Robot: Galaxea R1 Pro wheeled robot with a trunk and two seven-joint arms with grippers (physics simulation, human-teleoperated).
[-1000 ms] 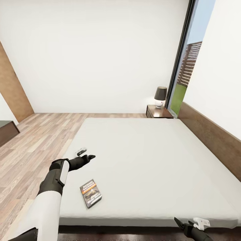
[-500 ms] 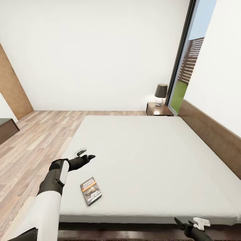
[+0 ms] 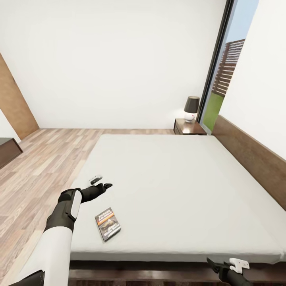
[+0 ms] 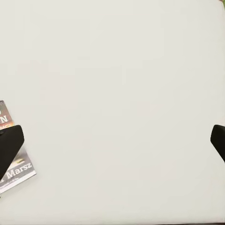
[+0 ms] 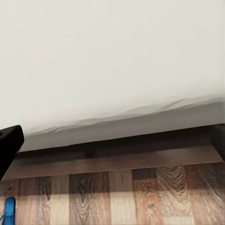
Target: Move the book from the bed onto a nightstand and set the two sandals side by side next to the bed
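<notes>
Book (image 3: 108,224) lies flat near the bed's (image 3: 178,186) foot corner, just short of my left tool (image 3: 102,186), whose jaws stand wide open above the mattress, so I judge the pickup pending: pull back, descend, pinch its edge.

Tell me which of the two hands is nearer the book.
The left hand: it hangs over the mattress just beyond the book. The right hand is at the bed's near side edge, far across from it.
</notes>
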